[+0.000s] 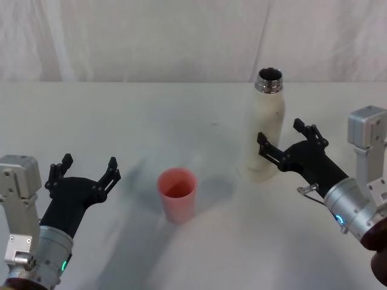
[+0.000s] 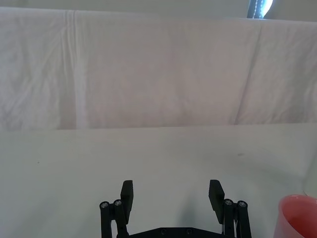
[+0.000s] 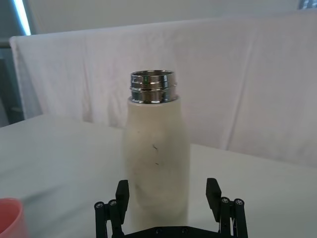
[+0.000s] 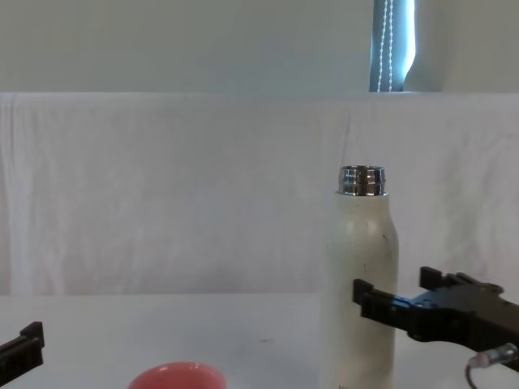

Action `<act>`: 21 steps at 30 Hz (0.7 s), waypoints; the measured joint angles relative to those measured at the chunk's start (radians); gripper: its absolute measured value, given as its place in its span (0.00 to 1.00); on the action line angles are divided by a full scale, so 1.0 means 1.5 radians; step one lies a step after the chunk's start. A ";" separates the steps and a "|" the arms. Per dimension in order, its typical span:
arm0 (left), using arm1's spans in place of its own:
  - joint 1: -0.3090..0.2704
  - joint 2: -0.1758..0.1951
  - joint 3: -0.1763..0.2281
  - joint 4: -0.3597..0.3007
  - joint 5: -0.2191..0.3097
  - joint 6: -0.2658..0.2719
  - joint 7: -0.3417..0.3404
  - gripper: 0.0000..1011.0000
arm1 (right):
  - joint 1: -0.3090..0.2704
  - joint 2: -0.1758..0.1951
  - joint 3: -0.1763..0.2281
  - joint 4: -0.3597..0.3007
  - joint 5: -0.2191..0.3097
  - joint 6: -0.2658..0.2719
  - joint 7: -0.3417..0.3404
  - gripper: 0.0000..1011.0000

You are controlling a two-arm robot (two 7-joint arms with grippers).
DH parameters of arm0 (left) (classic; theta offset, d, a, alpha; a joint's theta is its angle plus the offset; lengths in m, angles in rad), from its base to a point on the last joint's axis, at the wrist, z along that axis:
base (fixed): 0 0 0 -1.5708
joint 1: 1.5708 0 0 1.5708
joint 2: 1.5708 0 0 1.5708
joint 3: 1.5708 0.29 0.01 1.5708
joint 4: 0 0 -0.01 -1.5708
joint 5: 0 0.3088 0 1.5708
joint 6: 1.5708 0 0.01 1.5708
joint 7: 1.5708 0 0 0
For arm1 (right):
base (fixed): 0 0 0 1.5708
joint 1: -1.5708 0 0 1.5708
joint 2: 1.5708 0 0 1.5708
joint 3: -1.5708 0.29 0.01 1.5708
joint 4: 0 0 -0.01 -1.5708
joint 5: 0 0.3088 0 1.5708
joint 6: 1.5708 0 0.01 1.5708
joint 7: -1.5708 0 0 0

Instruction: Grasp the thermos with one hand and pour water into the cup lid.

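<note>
Quickly, view by view.
Head view, thermos (image 1: 264, 136): upright on the white table (image 1: 121, 121), right of centre, long axis vertical, open steel neck up; inside is dark, contents cannot be told.
Head view, cup lid (image 1: 178, 194): upright, mouth up, left of and nearer than the thermos, apart from it; pink inside, whether it holds liquid cannot be told.
Head view, right gripper (image 1: 283, 141): the hand at work, jaws spread wide, holding nothing; one finger sits against the thermos lower body, the other stands off to the right.
Head view, left gripper (image 1: 87, 170): parked low left of the cup lid, jaws apart, empty.
Left wrist view, left gripper (image 2: 171, 196): two black fingers spread, bare table between them.
Left wrist view, cup lid (image 2: 298, 216): pink rim at the frame edge, beside the gripper, not touching.
Right wrist view, thermos (image 3: 155, 158): standing straight, body centred between the spread fingers of the right gripper (image 3: 167, 191); small dark specks on the cream body, no readable lettering.
Right wrist view, cup lid (image 3: 10, 218): rim edge at the corner.
Chest view, thermos (image 4: 362, 284): vertical, neck on top.
Chest view, right gripper (image 4: 395, 297): level with its lower half, a finger overlapping the body.
Chest view, cup lid (image 4: 177, 377): rim at the bottom edge.
Chest view, left gripper (image 4: 23, 350): fingertip at lower left.
Writing: none legible.
</note>
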 joint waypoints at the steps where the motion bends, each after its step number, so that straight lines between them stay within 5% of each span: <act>1: 0.000 0.000 0.000 0.000 0.000 0.000 0.000 0.99 | -0.005 0.000 0.002 -0.005 -0.002 0.000 -0.004 0.99; 21: 0.000 0.000 0.000 0.000 0.000 0.000 0.000 0.99 | -0.099 -0.023 0.031 -0.075 -0.103 -0.021 -0.089 0.99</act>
